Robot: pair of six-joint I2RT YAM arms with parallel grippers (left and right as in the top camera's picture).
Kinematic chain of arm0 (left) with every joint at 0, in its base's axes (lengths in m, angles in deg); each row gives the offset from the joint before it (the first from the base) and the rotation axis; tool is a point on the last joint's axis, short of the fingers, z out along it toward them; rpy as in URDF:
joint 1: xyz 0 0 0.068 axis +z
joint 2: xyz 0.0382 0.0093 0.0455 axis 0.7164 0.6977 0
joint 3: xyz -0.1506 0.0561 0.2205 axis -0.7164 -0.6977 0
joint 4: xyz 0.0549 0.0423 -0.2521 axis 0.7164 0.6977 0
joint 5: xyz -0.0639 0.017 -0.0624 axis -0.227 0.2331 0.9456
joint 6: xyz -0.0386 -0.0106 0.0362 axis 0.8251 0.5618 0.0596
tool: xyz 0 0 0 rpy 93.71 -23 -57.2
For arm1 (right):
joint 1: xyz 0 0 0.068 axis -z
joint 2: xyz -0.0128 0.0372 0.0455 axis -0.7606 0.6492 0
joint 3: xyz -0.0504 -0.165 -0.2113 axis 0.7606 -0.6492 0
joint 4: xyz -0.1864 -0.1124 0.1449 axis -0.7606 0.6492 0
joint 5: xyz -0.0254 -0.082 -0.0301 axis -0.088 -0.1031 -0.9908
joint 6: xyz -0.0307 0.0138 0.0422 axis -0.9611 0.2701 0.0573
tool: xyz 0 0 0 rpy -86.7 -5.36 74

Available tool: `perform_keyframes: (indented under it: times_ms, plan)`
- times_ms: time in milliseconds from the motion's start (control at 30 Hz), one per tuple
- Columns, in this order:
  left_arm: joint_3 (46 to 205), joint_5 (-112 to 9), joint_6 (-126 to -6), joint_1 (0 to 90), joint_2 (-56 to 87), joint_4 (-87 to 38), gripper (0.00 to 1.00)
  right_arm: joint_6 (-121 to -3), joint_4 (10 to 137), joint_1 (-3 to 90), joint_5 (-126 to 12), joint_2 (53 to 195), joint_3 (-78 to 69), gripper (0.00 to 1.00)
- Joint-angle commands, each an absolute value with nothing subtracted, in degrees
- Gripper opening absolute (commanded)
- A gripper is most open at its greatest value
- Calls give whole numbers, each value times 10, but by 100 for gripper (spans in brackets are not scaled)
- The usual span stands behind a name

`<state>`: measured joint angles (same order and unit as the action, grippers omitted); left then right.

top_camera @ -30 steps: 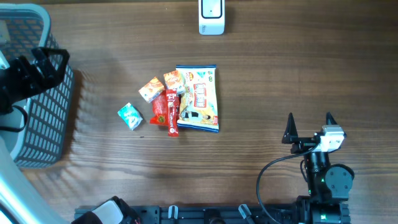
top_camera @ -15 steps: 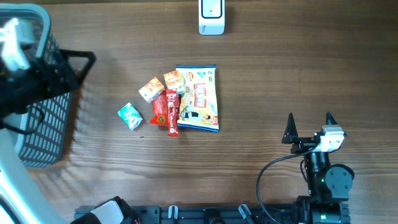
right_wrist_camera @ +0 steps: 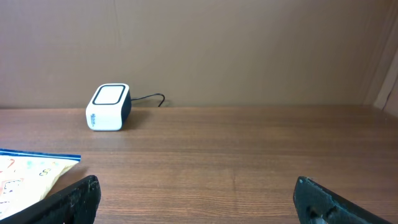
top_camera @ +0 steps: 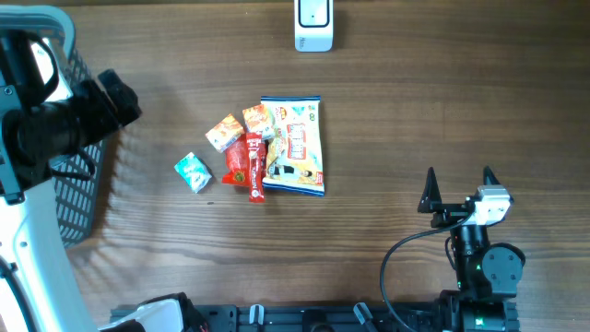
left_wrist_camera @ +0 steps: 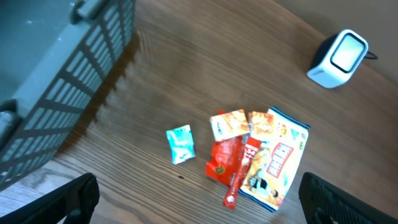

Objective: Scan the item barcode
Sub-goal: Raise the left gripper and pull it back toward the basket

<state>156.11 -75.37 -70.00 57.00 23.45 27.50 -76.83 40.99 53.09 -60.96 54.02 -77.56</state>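
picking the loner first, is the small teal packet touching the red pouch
Apart. The overhead view shows bare table between the teal packet and the red pouch.

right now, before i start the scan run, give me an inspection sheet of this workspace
surface: brown wood-grain table, no spills seen
job's things: white box-shaped barcode scanner at the far edge; mid-table, large white-and-yellow snack bag with a red stick wrapper and small orange boxes overlapping its left side; small teal packet apart, further left; none gripped
clutter: grey mesh basket at the left edge
grippers: left gripper open, raised near the basket, empty; right gripper open, empty, at the near side
cables: black cable looping beside the right arm; thin black lead behind the scanner
surroundings: plain brown wall behind the table
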Motion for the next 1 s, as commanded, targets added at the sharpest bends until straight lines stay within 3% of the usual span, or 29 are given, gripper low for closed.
perform_keyframes:
  times_ms: [0,167,233,300,333,400,500,633,967]
  plan:
    - [1565,-774,-689,567,245,275,100,-774,408,533,-605,537,-777,100]
    - [1521,-774,-691,566,273,274,96,-774,408,533,-605,537,-777,100]
    - [1494,-775,-691,565,288,268,82,-774,408,533,-605,537,-777,100]
    - [1481,-790,-691,565,308,267,61,-774,408,533,-605,537,-777,100]
    - [1481,-805,-691,565,319,267,46,-774,408,533,-605,537,-777,100]
    - [1481,-841,-688,565,335,257,34,-774,408,533,-605,537,-777,100]
    - [1481,-885,-686,565,350,238,26,-774,408,533,-605,537,-777,100]
    - [1481,-936,-684,565,355,221,22,-774,408,533,-605,537,-777,100]
    - [1481,-978,-657,597,355,224,25,-774,408,533,-605,537,-777,100]
